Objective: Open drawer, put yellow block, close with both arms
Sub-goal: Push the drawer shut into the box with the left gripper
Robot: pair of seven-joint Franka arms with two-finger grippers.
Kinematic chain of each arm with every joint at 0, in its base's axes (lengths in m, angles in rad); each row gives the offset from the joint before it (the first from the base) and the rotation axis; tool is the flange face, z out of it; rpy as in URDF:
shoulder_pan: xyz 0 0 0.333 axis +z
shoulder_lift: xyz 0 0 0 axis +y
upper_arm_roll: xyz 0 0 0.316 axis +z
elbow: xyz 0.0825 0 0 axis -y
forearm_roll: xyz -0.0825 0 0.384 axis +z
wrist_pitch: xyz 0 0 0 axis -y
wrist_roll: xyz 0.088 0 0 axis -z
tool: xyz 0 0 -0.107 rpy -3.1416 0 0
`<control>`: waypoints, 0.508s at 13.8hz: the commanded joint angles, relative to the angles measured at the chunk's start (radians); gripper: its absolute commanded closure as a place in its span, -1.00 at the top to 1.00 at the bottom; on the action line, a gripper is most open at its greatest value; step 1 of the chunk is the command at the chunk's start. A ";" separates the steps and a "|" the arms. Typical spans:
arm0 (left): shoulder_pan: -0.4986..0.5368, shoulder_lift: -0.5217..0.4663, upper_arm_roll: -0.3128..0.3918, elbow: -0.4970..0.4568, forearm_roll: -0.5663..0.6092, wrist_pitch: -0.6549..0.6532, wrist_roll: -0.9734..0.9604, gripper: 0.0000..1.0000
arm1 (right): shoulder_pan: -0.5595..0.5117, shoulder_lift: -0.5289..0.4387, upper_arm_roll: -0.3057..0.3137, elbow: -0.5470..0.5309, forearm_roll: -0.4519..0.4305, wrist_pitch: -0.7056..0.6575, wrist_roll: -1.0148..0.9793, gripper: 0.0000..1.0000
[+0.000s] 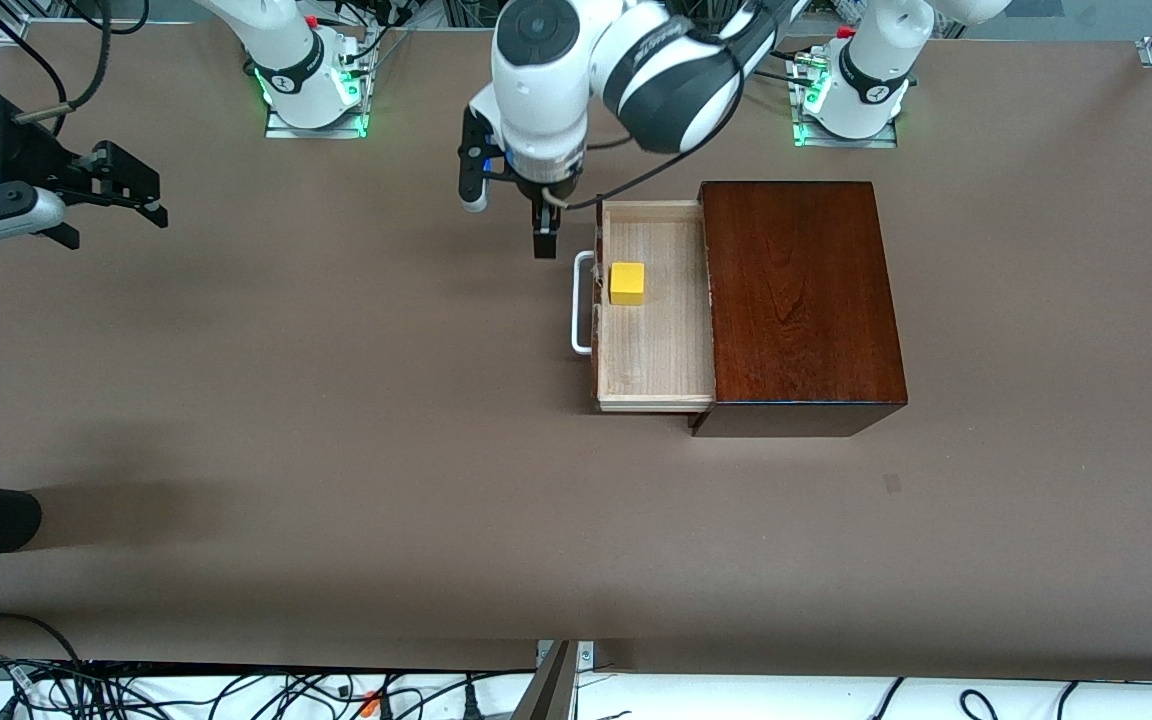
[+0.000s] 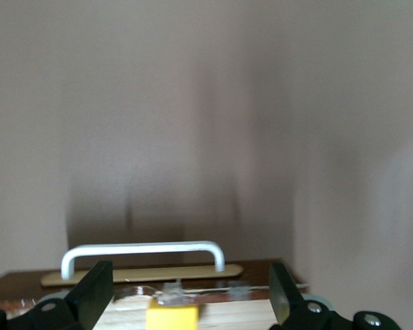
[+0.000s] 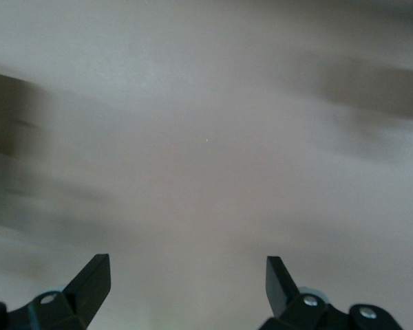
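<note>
Brown table (image 1: 336, 420); "FRANKA" faintly legible on left arm (image 1: 671, 75).

Even bright overhead light; soft shadows on table (image 1: 336, 420); both wrist views blurred; glossy sheen on box (image 1: 796, 290).

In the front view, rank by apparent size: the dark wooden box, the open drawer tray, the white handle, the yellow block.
1. Dark wooden box
2. Open drawer tray
3. White handle
4. Yellow block
All sit together, so the order is clear.

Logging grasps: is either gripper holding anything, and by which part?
Nothing. The small yellow cube lies free; left gripper and right gripper are open.
</note>
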 commanded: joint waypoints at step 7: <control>-0.006 0.128 0.008 0.025 0.141 0.055 0.085 1.00 | -0.022 -0.029 0.022 -0.059 -0.027 0.065 0.101 1.00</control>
